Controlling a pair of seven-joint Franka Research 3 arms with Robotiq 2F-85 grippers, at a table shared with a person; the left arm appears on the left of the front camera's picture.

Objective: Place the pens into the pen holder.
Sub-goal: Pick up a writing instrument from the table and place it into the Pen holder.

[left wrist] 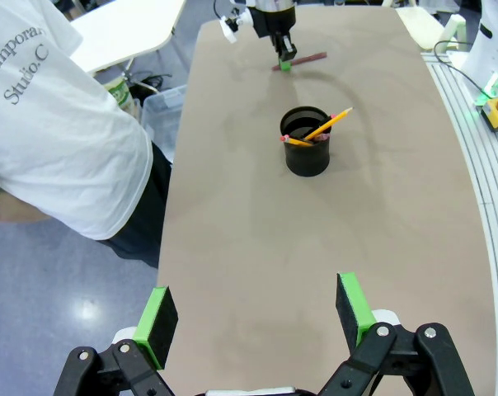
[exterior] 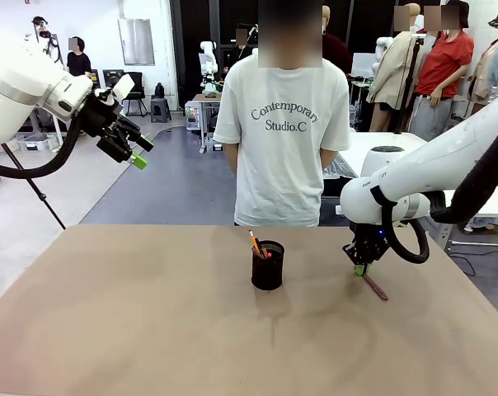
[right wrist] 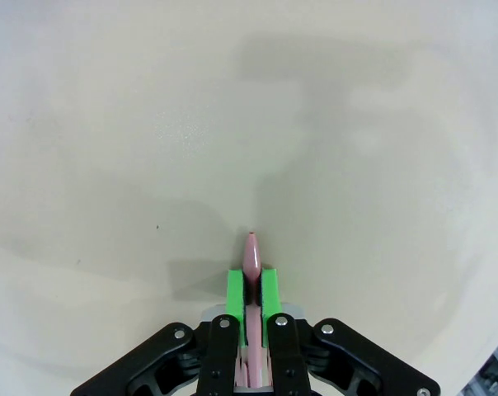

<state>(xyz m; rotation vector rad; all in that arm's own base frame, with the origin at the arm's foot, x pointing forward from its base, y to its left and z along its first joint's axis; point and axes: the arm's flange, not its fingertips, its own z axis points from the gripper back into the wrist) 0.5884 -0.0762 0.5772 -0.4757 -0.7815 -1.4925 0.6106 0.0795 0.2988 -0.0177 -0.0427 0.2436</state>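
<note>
The person's white T-shirt reads "Contemporary Studio.C" across the chest; the same print shows sideways in the left wrist view. No other writing can be read.

At least four pens in all. All but one stand in the pen holder, one black mesh cup near the middle of the table: among them a yellow-orange pen leaning out over the rim, and another yellow-orange pen with a red end beside it. The last, a maroon pen, lies on the table at about 3 o'clock from the holder, well apart from it.

The right gripper is down at the table, its fingers clenched on one end of the maroon pen; in the right wrist view the pen's pinkish tip pokes out from between the green pads, over bare table.

The left gripper hangs high at about 10 o'clock from the holder, off the table's edge, its fingers released and spread wide with nothing between them.
</note>
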